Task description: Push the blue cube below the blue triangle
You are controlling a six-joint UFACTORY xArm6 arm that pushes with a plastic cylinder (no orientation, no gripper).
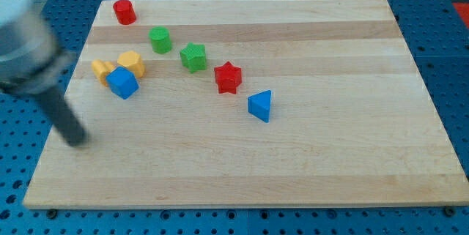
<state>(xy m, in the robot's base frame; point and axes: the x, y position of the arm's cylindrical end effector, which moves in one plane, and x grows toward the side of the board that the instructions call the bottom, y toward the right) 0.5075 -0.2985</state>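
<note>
Task barely begun: blue cube point(122, 83) sits against yellow blocks point(119, 66), well left of blue triangle point(260, 106). My tip point(75, 140) lower-left of cube, apart. Jaws on rig, nothing held.

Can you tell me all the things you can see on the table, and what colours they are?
red cylinder: 1, red, view's top left corner of the board
green cylinder: 1, green, upper left
green star: 1, green, right of the green cylinder
red star: 1, red, near the middle
blue triangle: 1, blue, lower right of the red star
yellow blocks: 2, yellow, left side, shapes unclear
blue cube: 1, blue, touching the yellow blocks
wooden board: 1, light wood
my tip: 1, dark, lower left of the blue cube, apart from it
</note>
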